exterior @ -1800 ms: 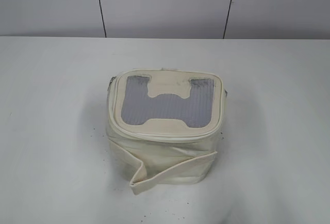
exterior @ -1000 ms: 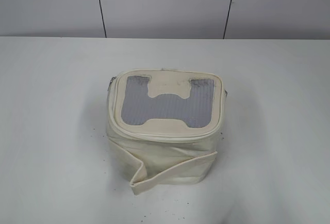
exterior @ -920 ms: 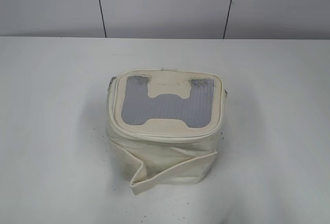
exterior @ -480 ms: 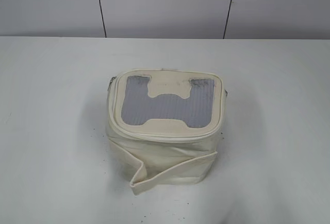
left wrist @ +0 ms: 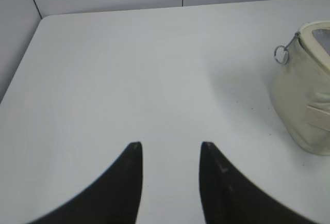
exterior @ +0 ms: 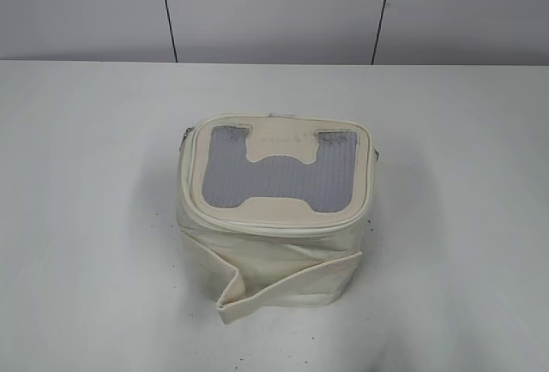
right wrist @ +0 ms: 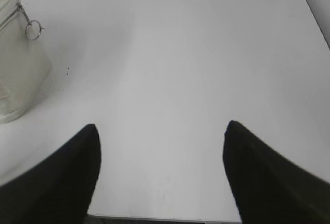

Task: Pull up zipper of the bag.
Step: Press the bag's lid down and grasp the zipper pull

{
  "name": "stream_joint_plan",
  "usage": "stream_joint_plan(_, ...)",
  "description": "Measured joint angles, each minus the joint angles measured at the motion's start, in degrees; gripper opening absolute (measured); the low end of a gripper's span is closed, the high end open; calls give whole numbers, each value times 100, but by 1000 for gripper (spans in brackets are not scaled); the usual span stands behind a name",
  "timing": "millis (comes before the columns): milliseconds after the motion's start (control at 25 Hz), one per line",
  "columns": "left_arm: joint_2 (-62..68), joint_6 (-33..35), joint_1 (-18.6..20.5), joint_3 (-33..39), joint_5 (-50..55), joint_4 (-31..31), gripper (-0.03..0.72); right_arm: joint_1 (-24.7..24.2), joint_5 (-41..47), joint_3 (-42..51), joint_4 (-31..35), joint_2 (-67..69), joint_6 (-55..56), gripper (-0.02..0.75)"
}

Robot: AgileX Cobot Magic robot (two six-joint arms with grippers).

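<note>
The cream-white bag stands mid-table with a grey mesh H-shaped window in its lid and a loose strap across the front. The zipper runs round the lid rim. One silver slider with a ring pull hangs at the bag's left side, another at its right side. My left gripper is open and empty above bare table, well left of the bag. My right gripper is open and empty, well right of the bag. Neither gripper shows in the exterior view.
The white table stretches around the bag. A grey panelled wall stands behind it. The table's left edge shows in the left wrist view and its right edge in the right wrist view.
</note>
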Motion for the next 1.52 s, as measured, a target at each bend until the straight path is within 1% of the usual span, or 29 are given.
stream_joint_plan(120,245,0,-32,-97,-231,-248,291,75,-48,-29,19,248,0,573)
stream_joint_plan(240,680,0,-36,-152,-812,-576,291,171,-428,-101,70,681,0,573)
stream_joint_plan(320,1106,0,-36,-152,-1255,-867,291,180,-834,-141,261,1120,0,573)
stream_joint_plan(440,1903,62,-36,-160,-1741,-1272,291,315,-1473,-144,764,1732,-146,573)
stream_joint_plan(480,2118,197,-36,-191,-1873,-1437,291,412,-1678,-160,954,1901,-295,573)
stream_joint_plan(560,2596,771,-38,-301,-2136,-1865,291,651,-1911,-278,1212,2372,-611,573)
stream_joint_plan(680,3277,1482,-45,-511,-2314,-2426,291,1028,-2038,-656,1327,3225,-864,573)
stream_joint_plan(800,4009,1972,-45,-696,-2315,-2820,291,1279,-2034,-1177,1358,4223,-1123,573)
stream_joint_plan(960,5139,2565,-45,-948,-2178,-3370,291,1320,-1767,-2098,1558,5615,-1718,573)
stream_joint_plan(1040,5568,2787,-45,-1094,-2023,-3698,291,1320,-1519,-2602,1756,6199,-2251,573)
stream_joint_plan(1200,6493,3331,-45,-1493,-1517,-4127,291,1320,-657,-3631,2282,7443,-3333,573)
stream_joint_plan(1320,7112,3502,-99,-1805,-1206,-4223,291,1387,81,-4426,2606,8317,-3723,573)
stream_joint_plan(1400,7481,3552,-176,-2011,-1119,-4240,291,1559,374,-4952,2623,8879,-3815,554)
stream_joint_plan(1520,7949,3593,-326,-2267,-1050,-4212,295,1951,675,-5779,2623,9665,-3942,517)
